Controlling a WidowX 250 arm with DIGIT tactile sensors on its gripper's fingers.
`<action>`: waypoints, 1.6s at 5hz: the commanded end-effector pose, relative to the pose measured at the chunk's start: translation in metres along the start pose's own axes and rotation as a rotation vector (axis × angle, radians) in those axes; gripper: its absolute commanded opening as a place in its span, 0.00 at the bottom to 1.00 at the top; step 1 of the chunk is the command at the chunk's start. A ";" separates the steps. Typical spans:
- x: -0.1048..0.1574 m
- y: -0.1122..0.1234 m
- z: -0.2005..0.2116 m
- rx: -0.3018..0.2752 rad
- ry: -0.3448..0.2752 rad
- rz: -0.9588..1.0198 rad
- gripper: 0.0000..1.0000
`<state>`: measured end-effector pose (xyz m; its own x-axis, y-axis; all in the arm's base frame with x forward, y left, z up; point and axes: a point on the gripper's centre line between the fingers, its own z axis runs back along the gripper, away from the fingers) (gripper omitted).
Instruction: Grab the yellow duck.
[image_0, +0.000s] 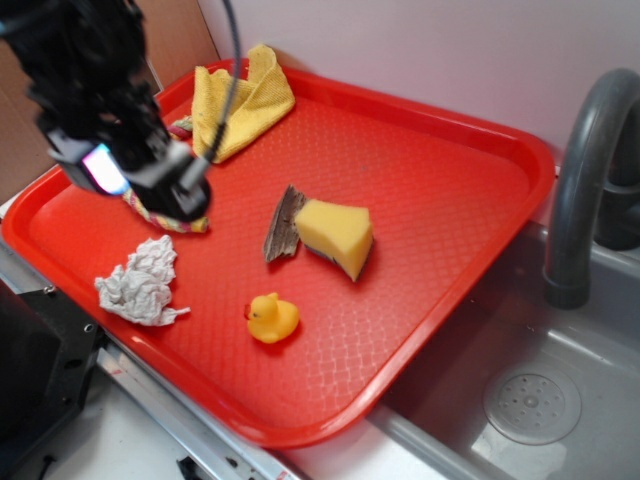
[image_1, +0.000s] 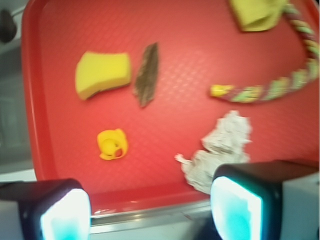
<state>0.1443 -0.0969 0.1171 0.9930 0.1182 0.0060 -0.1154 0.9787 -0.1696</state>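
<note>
The yellow duck stands on the red tray near its front edge, a small glossy figure with an orange beak. My gripper hangs above the tray's left part, well to the left of and behind the duck. It is open, with nothing between its fingers. In the wrist view the duck lies ahead and left of centre between the pads.
A yellow sponge and a brown bark piece sit mid-tray. Crumpled white paper lies front left, a yellow cloth at the back, a multicoloured rope under my gripper. A sink and grey faucet stand to the right.
</note>
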 end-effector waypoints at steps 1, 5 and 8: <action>0.010 -0.022 -0.062 0.012 0.039 -0.061 1.00; 0.008 -0.021 -0.112 0.132 0.027 0.022 0.00; 0.027 0.013 -0.002 -0.003 -0.023 0.016 0.00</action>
<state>0.1654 -0.0784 0.1063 0.9898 0.1418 -0.0109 -0.1419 0.9799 -0.1402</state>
